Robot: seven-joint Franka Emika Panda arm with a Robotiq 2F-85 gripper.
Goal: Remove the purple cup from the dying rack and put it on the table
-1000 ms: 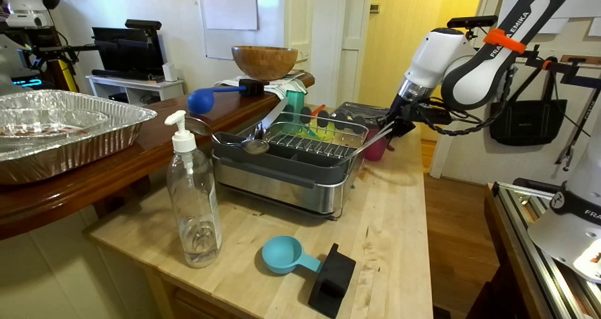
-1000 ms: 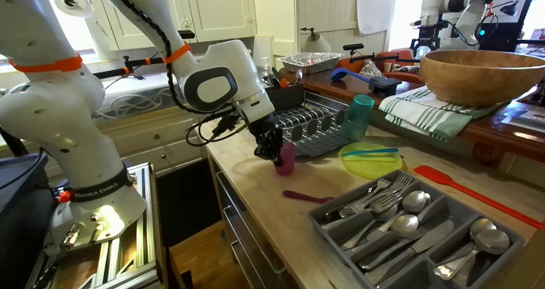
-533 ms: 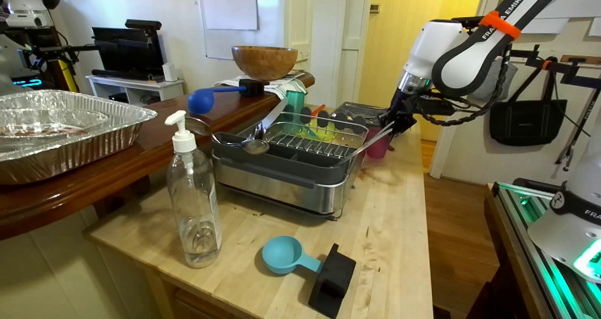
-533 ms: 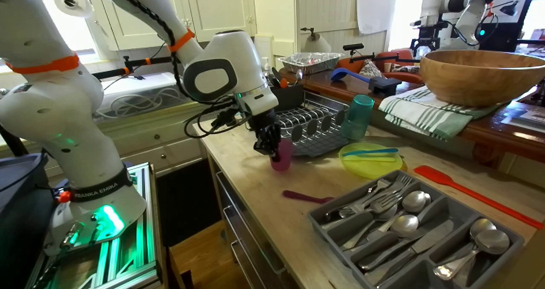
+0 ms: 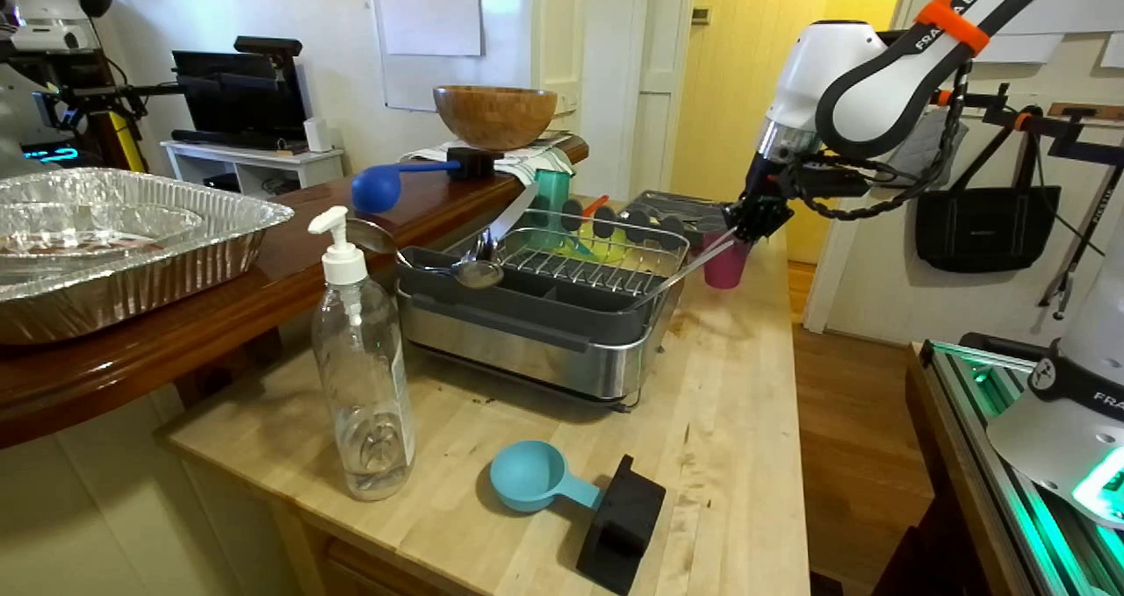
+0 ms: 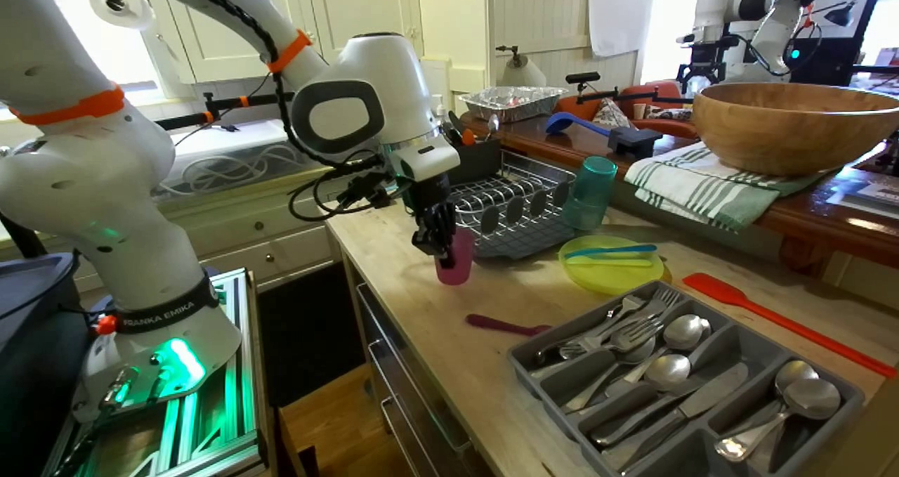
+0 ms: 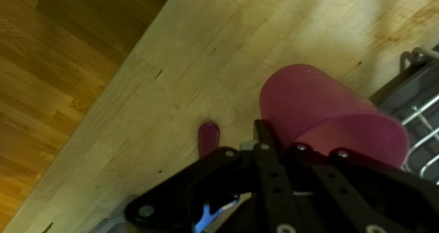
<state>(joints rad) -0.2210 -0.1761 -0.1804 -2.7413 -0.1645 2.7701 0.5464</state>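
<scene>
The purple cup (image 5: 725, 265) is off the drying rack (image 5: 518, 359), out beyond its end over the pale wooden table (image 5: 729, 420). My gripper (image 6: 447, 258) is shut on the cup's wall and comes down from above. In the wrist view one finger (image 7: 263, 131) lies along the outside of the cup (image 7: 305, 95); the other reaches inside the rim, its tip hidden. The cup is tilted in that view, with its mouth toward the rack (image 7: 425, 113). Whether its base touches the table, I cannot tell.
A dark red utensil (image 6: 506, 324) lies near the cup, before a grey cutlery tray (image 6: 523, 375). A yellow plate (image 6: 607, 280) and a teal cup (image 6: 590, 192) stand beside the rack. A pump bottle (image 5: 364, 403) and a light-blue scoop (image 5: 529, 476) occupy the table's end opposite the tray.
Gripper and cup have moved together away from the rack, toward the table's long edge on the robot's side, and slightly upward. The light on the arm's base has turned from white to green.
</scene>
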